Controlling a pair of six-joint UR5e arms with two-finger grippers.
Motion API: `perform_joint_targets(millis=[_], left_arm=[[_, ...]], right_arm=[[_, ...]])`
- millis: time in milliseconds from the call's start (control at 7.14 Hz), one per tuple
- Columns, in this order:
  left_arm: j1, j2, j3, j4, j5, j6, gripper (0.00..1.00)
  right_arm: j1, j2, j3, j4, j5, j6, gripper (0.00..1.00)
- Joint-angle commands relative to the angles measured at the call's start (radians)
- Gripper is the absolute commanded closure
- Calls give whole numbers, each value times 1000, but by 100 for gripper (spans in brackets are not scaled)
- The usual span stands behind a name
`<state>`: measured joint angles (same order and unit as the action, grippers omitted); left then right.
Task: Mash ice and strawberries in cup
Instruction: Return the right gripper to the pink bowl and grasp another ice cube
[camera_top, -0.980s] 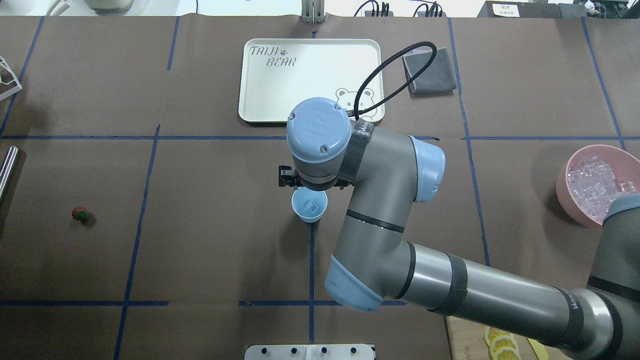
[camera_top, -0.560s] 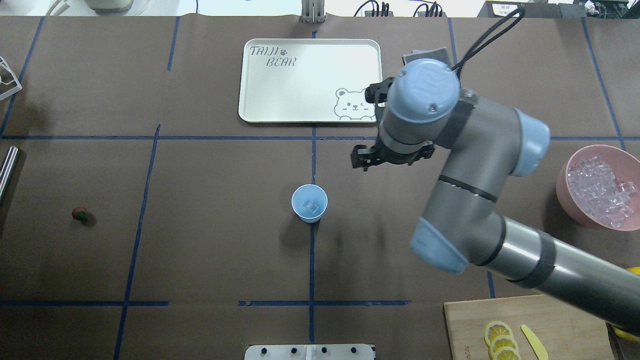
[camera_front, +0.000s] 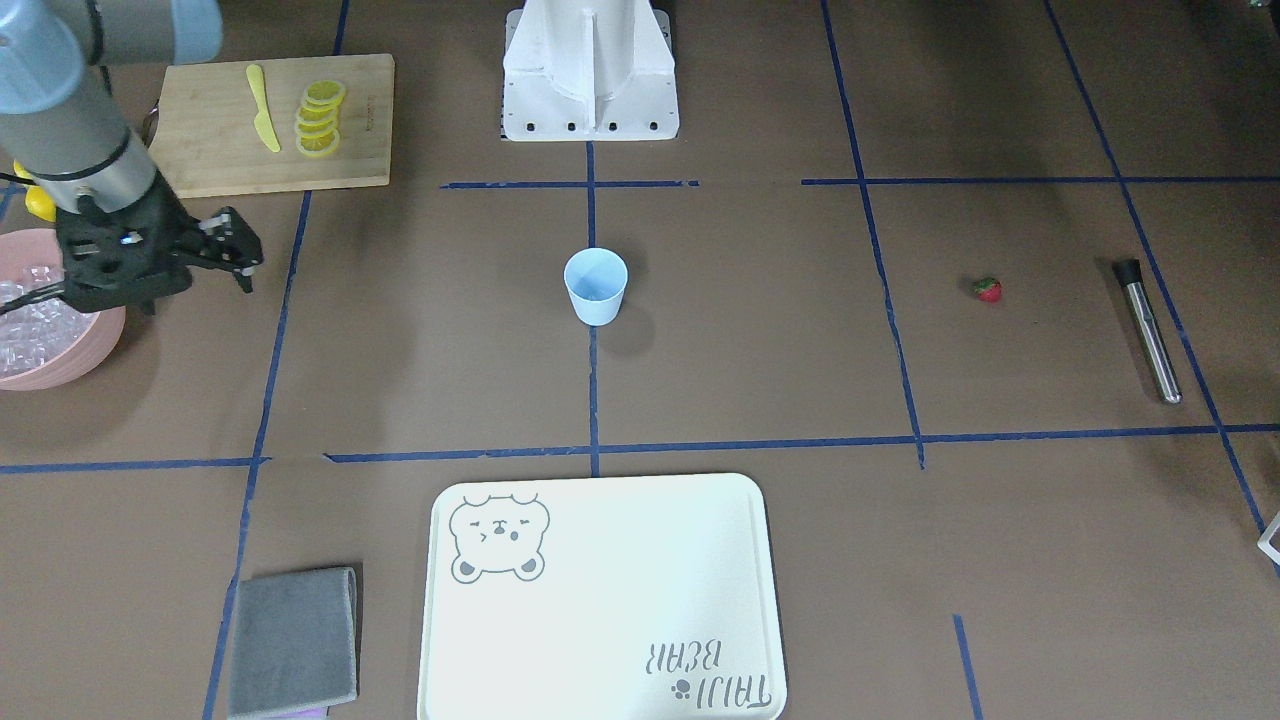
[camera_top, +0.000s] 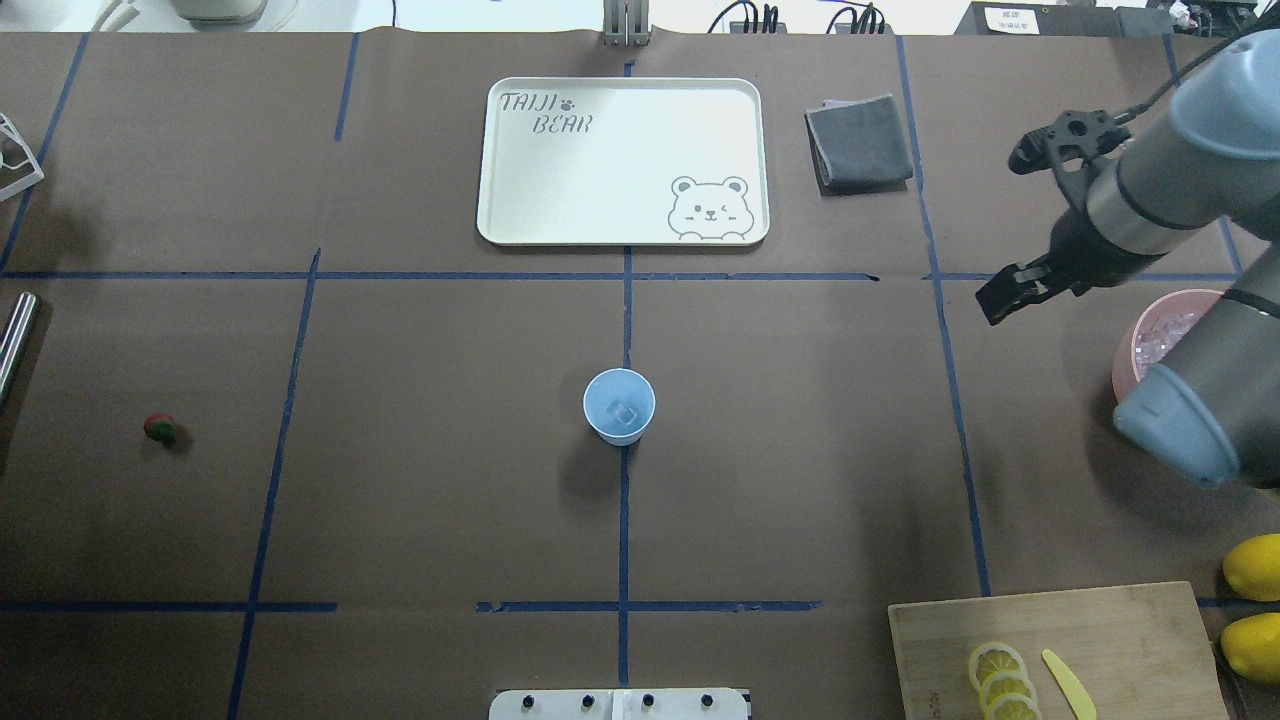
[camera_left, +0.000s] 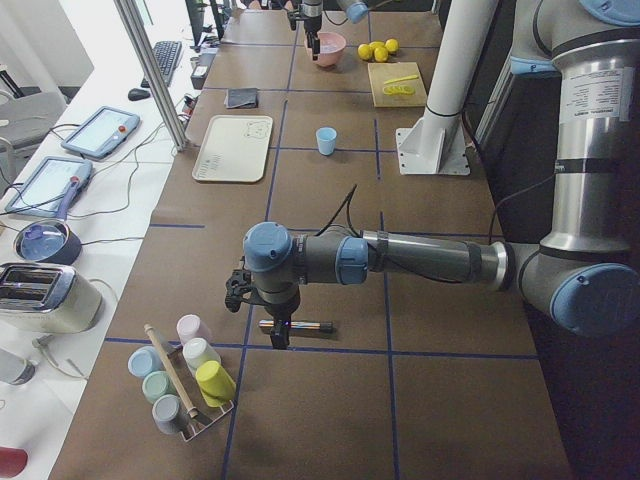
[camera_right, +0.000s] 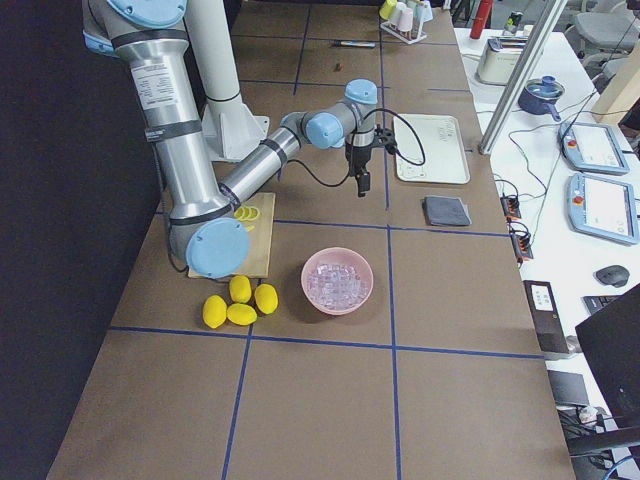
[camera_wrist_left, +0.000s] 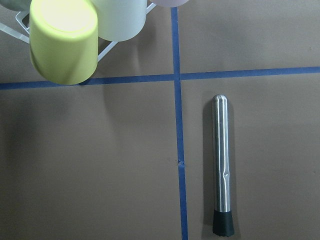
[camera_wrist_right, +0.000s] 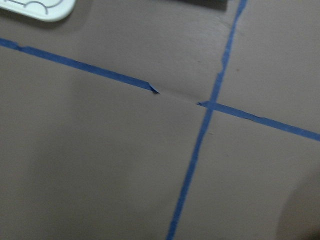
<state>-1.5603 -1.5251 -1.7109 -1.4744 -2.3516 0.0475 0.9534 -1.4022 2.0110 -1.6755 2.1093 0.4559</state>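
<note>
The pale blue cup (camera_top: 619, 405) stands upright at the table's middle with one clear ice cube (camera_top: 626, 411) inside; it also shows in the front view (camera_front: 596, 285). More ice (camera_top: 1160, 335) fills the pink bowl (camera_front: 40, 360) at the right. The tiny red strawberry (camera_top: 160, 429) lies alone far left. My right gripper (camera_top: 997, 298) hangs open and empty above the table, just left of the pink bowl and well right of the cup. My left gripper (camera_left: 270, 318) shows only in the exterior left view, above a steel muddler (camera_wrist_left: 222, 170); I cannot tell whether it is open or shut.
A cream bear tray (camera_top: 620, 160) and a folded grey cloth (camera_top: 860, 140) lie at the far side. A cutting board (camera_top: 1100, 640) with lemon slices and a yellow knife, plus whole lemons (camera_top: 1255, 565), sits near right. A rack of cups (camera_wrist_left: 62, 42) stands by the muddler.
My right arm has swung from right over the cup out to the right, to beside the pink bowl. The ice cube stays in the cup.
</note>
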Motion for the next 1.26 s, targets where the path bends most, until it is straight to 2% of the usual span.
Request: perform_joint_targets(millis=[0, 140, 420, 840, 1120], left_arm=[[0, 0, -1, 0, 0, 0, 0], [0, 0, -1, 0, -2, 0, 0], [0, 0, -1, 0, -2, 0, 0], [0, 0, -1, 0, -2, 0, 0], [0, 0, -1, 0, 0, 0, 0]], right_arm=[[114, -195, -11, 188, 102, -144, 1], [139, -260, -23, 235, 126, -199, 1], [171, -279, -116, 331, 171, -270, 1], [174, -291, -302, 601, 224, -278, 2], [174, -314, -311, 608, 233, -286, 5]])
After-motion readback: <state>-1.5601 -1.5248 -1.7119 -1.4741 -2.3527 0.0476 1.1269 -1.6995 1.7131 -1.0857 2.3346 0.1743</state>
